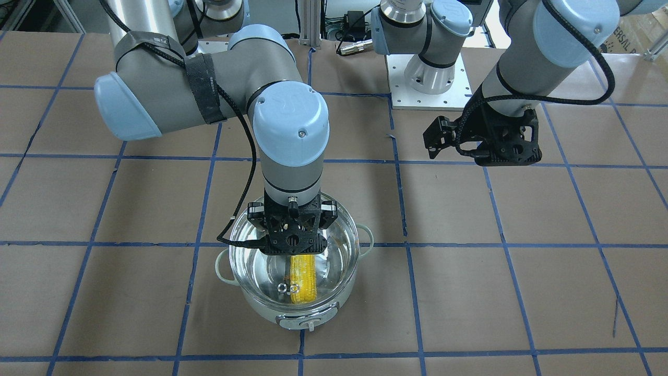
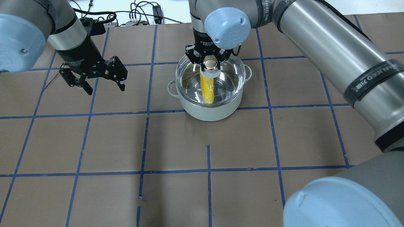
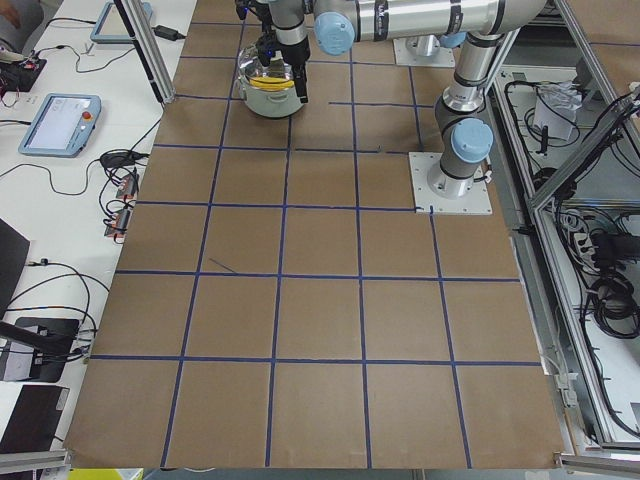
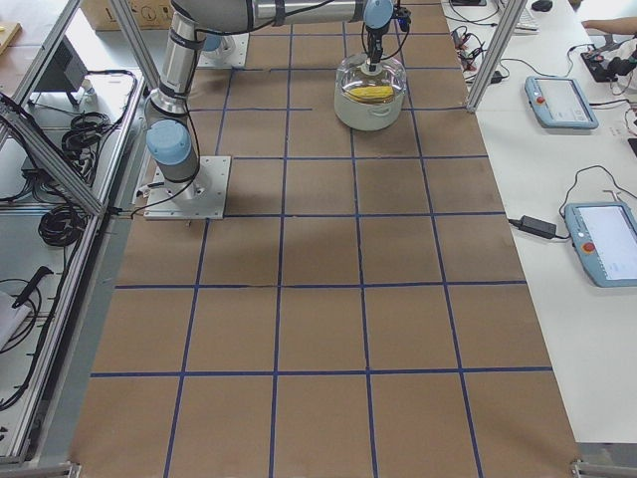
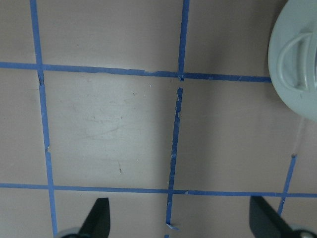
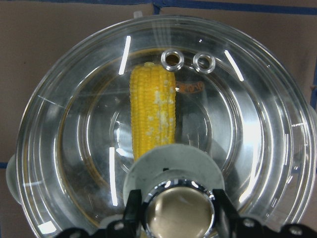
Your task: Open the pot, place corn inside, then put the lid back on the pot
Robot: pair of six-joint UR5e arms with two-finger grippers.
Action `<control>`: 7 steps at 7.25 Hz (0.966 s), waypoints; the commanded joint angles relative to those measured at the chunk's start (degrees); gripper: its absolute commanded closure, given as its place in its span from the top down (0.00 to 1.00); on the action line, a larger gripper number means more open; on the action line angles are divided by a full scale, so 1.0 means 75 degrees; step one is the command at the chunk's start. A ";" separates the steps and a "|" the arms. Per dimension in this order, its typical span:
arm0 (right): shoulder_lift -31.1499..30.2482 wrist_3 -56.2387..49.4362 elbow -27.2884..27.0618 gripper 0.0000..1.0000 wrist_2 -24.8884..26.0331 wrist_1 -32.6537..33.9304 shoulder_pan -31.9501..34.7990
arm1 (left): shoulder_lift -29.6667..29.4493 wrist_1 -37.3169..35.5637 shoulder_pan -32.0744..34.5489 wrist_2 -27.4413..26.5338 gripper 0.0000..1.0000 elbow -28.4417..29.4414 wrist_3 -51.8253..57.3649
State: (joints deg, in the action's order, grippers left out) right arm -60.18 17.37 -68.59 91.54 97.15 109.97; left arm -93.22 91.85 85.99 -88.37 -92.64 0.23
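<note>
Glass, round and clear, the lid (image 2: 230, 78) sits on the mint-white pot (image 2: 214, 112) towards the desk edge opposite the robot's base, with one ribbed yellow corn cob (image 2: 207, 91) inside; the right gripper (image 2: 210, 64) pinches its shiny knob (image 6: 179, 215); the left gripper (image 2: 105, 89) hangs spread over bare blue-gridded brown paper (image 2: 94, 142), well apart

Right arm (image 3: 420, 15) over pot (image 3: 268, 102), yellow inside, probably corn (image 3: 268, 85)

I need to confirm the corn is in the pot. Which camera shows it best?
Right wrist view: the corn shows large through the glass lid, lying in the pot. Overhead and front views show it smaller, partly behind the right gripper; side views, a yellow speck; left wrist, nothing.
</note>
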 commanded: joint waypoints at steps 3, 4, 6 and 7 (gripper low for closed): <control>0.0172 0.0016 0.0005 0.15 0.0006 0.0113 0.0009 | -0.0051 -0.0843 -0.0004 0.0157 1.00 0.0035 -0.0078; 0.0185 0.0028 0.0017 0.15 0.0006 0.0113 0.0009 | -0.0051 -0.0879 0.0019 0.0180 1.00 0.0164 -0.0101; 0.0196 0.0028 0.0017 0.30 0.0018 -0.0004 0.0009 | 0.0182 -0.0868 0.0043 0.0403 1.00 0.0072 -0.0218; 0.0220 0.0051 0.0029 0.54 0.0041 -0.0004 0.0009 | 0.0044 -0.0879 0.0043 0.0357 1.00 0.0106 -0.0230</control>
State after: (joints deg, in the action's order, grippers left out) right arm -58.72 17.62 -68.44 91.72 97.32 110.04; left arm -92.52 85.35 86.29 -85.75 -91.89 -1.27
